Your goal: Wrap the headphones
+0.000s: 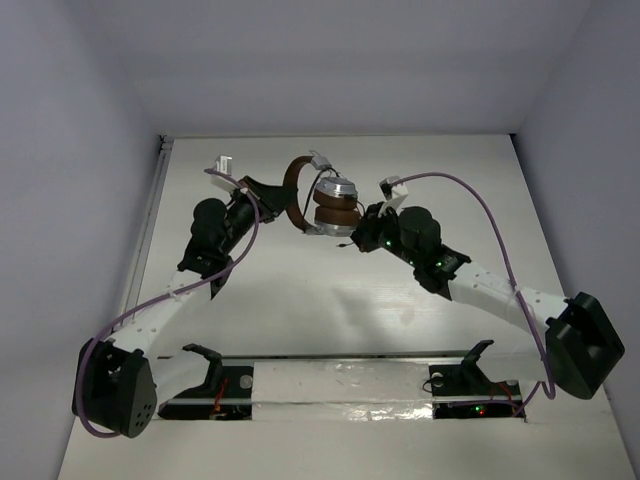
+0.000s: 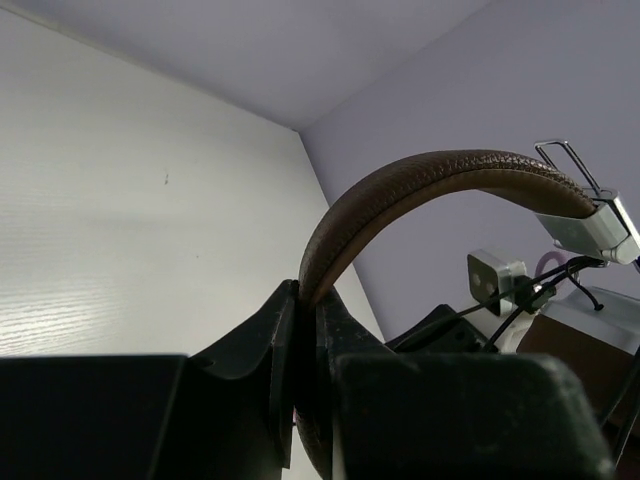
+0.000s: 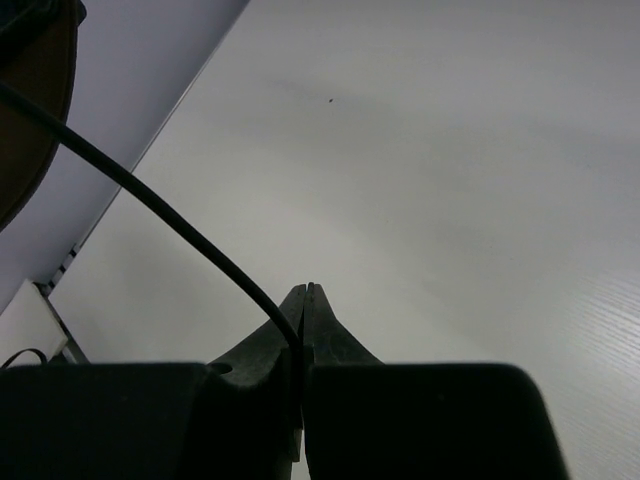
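The headphones (image 1: 325,200) are held above the table at the back middle, with brown headband (image 1: 293,190), silver ear cups (image 1: 338,189) and brown pads. My left gripper (image 1: 270,195) is shut on the headband; in the left wrist view the brown band (image 2: 420,185) arches up out of the closed jaws (image 2: 305,300). My right gripper (image 1: 358,240) sits just right of the ear cups and is shut on the thin dark cord (image 3: 170,225), which runs up and left from the jaws (image 3: 308,295) toward a brown ear pad (image 3: 30,110).
White table top (image 1: 330,300) with pale walls on three sides. A rail runs along the left edge (image 1: 150,230). Purple robot cables (image 1: 490,215) loop over both arms. The arm bases and a reflective strip (image 1: 340,385) lie at the near edge.
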Tool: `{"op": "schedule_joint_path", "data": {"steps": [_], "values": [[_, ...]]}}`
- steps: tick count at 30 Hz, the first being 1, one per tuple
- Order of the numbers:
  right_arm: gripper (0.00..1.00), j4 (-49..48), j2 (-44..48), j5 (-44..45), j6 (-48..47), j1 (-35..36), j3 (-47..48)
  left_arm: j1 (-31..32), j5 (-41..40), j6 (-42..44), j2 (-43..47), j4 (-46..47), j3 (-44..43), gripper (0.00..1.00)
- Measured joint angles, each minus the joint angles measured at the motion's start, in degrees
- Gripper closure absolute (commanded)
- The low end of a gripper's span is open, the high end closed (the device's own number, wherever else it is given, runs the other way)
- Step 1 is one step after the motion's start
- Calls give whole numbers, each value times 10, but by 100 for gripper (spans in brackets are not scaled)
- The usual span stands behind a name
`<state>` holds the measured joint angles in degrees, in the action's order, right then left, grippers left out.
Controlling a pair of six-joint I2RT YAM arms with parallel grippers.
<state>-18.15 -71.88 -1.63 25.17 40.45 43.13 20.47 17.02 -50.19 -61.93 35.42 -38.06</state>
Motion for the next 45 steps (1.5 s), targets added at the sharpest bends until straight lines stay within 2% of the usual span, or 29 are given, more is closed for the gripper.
{"op": "schedule_joint_path", "data": {"steps": [9,18,26,28,29,30,38,45], "values": [[100,-54,-18,-54,36,0,-25,-3,-24,-11,-14,-2,-33,100],[100,-148,-10,-161,124,1,-47,-3,-104,-44,-29,26,-10,100],[84,-199,-66,-175,179,9,-55,16,-174,-80,-71,62,9,100],[86,-219,-73,-177,198,10,-62,20,-189,-84,-74,70,9,100],[90,-234,-76,-179,210,11,-66,23,-196,-84,-74,72,9,100],[100,-249,-79,-180,222,12,-72,25,-202,-83,-74,75,9,100],[100,-293,-91,-183,268,20,-87,45,-238,-76,-89,84,9,100],[100,-325,-83,-193,307,40,-90,68,-312,-40,-90,61,10,100]]}}
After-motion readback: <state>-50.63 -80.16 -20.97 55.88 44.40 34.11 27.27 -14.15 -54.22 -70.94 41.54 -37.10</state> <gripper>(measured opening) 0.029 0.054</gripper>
